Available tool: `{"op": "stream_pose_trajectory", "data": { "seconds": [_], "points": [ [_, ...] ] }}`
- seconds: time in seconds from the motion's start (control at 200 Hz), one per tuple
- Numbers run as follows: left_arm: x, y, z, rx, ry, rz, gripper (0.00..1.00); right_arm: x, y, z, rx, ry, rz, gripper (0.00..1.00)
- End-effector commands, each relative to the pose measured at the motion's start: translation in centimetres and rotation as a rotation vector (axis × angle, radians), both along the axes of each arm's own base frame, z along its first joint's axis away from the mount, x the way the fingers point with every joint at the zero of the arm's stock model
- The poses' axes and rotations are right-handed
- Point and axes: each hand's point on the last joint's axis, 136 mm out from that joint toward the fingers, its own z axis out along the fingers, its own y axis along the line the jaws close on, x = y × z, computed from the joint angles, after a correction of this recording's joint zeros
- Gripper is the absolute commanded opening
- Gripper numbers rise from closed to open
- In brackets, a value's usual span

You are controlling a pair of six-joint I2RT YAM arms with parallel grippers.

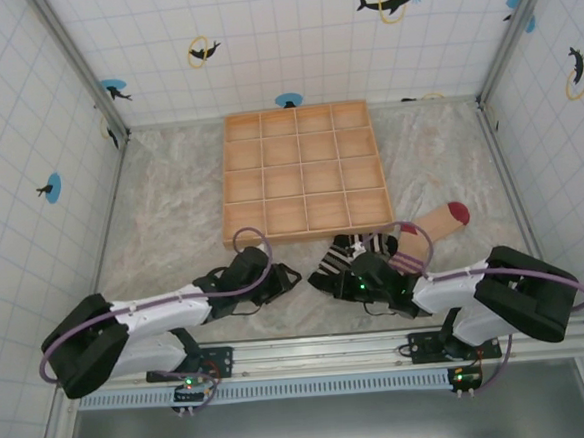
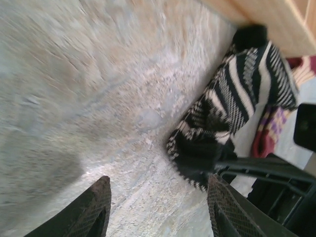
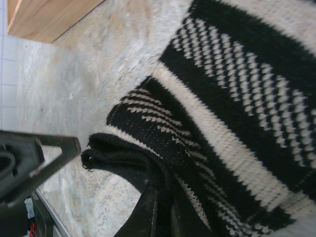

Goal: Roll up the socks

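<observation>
— What sat before the left end effector (image 2: 159, 181)?
— Its jaws stood apart over bare table (image 2: 94, 94), nothing between them. The striped sock (image 2: 242, 89) lay crumpled to the right, and the right end effector (image 2: 232, 165) met its dark near end.
— And past that?
— A red-striped cuff (image 2: 269, 136) and a wooden tray (image 2: 276, 19).

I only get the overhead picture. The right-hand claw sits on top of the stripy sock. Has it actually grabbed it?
Observer: Yes. Its wrist camera shows the right gripper shut on a black end of the striped sock.
Visitor: And the left claw?
Observer: The left gripper has its jaws apart over bare table with nothing between them. The sock's end lies just ahead of one fingertip.
</observation>
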Motion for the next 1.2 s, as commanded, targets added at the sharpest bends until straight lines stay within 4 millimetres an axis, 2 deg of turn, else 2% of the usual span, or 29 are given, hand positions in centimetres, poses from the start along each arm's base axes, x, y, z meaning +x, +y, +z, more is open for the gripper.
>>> {"op": "stream_pose_trajectory", "data": {
  "seconds": [0.0,0.2,0.375,0.746,0.816,0.881,1.086,1.196],
  "points": [
    [0.7,-1.5,0.6,0.014,-0.045,0.002,0.51,0.5,-1.1,-0.4,0.009,0.03,-0.068,0.0],
    [0.5,-4.0,1.3,-0.009,-0.085,-0.018,0.5,0.4,-2.1,-0.4,0.027,0.035,-0.109,0.0],
    [-0.4,-5.0,0.3,-0.006,-0.072,-0.033,0.44,0.3,-2.3,-0.9,0.021,0.047,-0.118,0.0],
    [0.4,-6.8,-1.2,-0.035,-0.039,-0.004,0.42,0.2,-2.8,-1.5,0.044,0.08,-0.154,0.0],
    [0.4,-7.3,-1.7,-0.026,-0.019,-0.005,0.38,0.1,-3.0,-1.5,0.053,0.084,-0.16,0.0],
    [0.2,-7.4,-2.5,-0.014,0.01,-0.003,0.3,0.1,-3.1,-1.5,0.056,0.085,-0.165,0.0],
    [-0.3,-6.4,-4.3,0.06,0.063,0.038,0.26,0.3,-3.2,-1.2,0.078,0.082,-0.173,0.0],
    [0.0,-5.7,-4.7,0.142,0.065,0.053,0.15,0.3,-2.8,-0.7,0.102,0.074,-0.156,0.0]
  ]
}}
